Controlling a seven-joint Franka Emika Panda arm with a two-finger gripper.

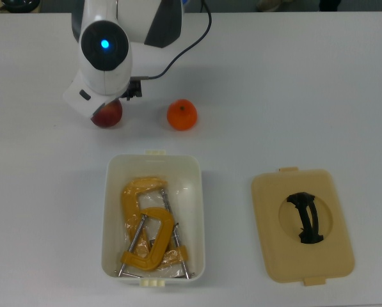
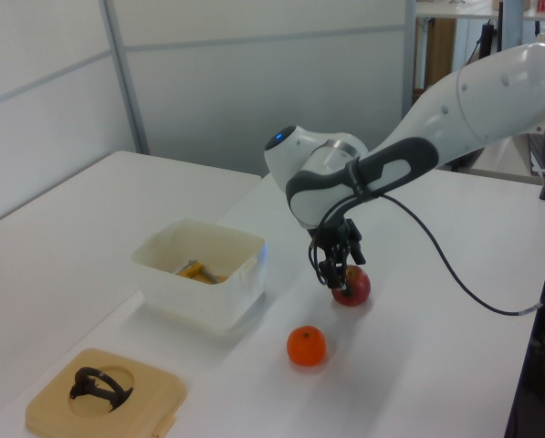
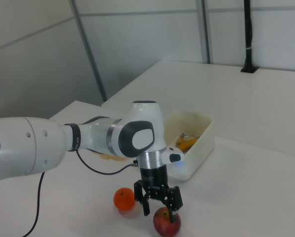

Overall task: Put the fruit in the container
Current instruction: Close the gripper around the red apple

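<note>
The red apple (image 3: 167, 223) rests on the white table, and my gripper (image 3: 160, 213) hangs right over it, open, with a finger on each side of the apple's top. In the left view the gripper (image 2: 339, 276) sits low against the apple (image 2: 354, 286). From the top view my arm's wrist hides most of the apple (image 1: 107, 116). The orange (image 1: 182, 115) lies apart, to the top view's right of the apple. The white container (image 1: 114, 192) stands below them in the top view, with two yellow C-clamps (image 1: 147, 233) inside.
The beige lid (image 1: 274, 256) with a black handle lies flat to the top view's right of the container. My arm's black cable (image 1: 184, 39) trails over the table behind the fruit. A grey partition wall stands behind the table in the left view.
</note>
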